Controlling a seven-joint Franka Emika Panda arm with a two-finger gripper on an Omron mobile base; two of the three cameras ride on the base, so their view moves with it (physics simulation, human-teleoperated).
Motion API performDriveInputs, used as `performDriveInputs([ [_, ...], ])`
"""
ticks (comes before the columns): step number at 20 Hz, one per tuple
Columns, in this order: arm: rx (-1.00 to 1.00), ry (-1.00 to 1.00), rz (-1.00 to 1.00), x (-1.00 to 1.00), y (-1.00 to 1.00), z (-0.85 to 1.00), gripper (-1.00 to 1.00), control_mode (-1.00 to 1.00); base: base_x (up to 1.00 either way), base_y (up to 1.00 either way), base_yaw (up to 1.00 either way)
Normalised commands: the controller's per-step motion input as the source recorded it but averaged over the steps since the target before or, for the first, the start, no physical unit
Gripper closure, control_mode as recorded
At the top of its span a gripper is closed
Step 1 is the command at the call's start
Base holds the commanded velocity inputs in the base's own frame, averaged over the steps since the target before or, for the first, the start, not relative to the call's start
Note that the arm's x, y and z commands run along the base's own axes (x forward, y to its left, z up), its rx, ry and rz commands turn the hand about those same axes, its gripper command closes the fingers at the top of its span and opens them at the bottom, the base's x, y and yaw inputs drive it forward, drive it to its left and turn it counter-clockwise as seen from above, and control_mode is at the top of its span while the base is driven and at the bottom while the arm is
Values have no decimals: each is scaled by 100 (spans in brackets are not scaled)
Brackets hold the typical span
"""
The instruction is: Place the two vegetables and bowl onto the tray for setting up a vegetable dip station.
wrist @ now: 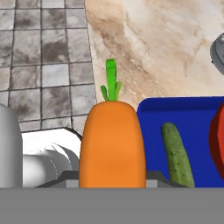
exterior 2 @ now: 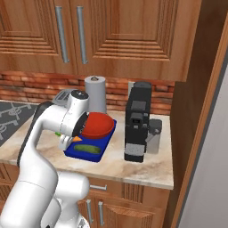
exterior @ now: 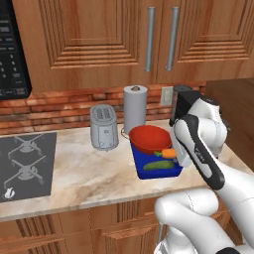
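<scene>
The orange carrot (wrist: 112, 144) with its green top fills the middle of the hand view, and my gripper (exterior 2: 71, 137) is shut on it, the fingertips hidden behind it. In the left base view the carrot (exterior: 168, 153) hangs just over the right side of the blue tray (exterior: 143, 171). A dark green cucumber (wrist: 176, 153) lies flat inside the tray (wrist: 192, 118). The red bowl (exterior: 150, 139) sits on the tray's far end, and its rim (wrist: 217, 131) shows at the right edge of the hand view. My forearm hides part of the tray in both base views.
A silver toaster (exterior: 104, 127) and a paper towel roll (exterior: 135, 108) stand left of and behind the tray. A black coffee machine (exterior 2: 137, 129) is close on the right. The grey stovetop (exterior: 25, 163) lies far left. The counter's front edge runs just below the tray.
</scene>
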Motion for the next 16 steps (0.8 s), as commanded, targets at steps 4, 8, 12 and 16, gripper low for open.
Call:
performDriveInputs([
  [4,0,0,0,0,0,0,100,100,0,0,0],
  [8,0,0,0,0,0,0,100,100,0,0,0],
  [12,0,0,0,0,0,0,100,100,0,0,0],
  [16,0,0,0,0,0,0,100,100,0,0,0],
])
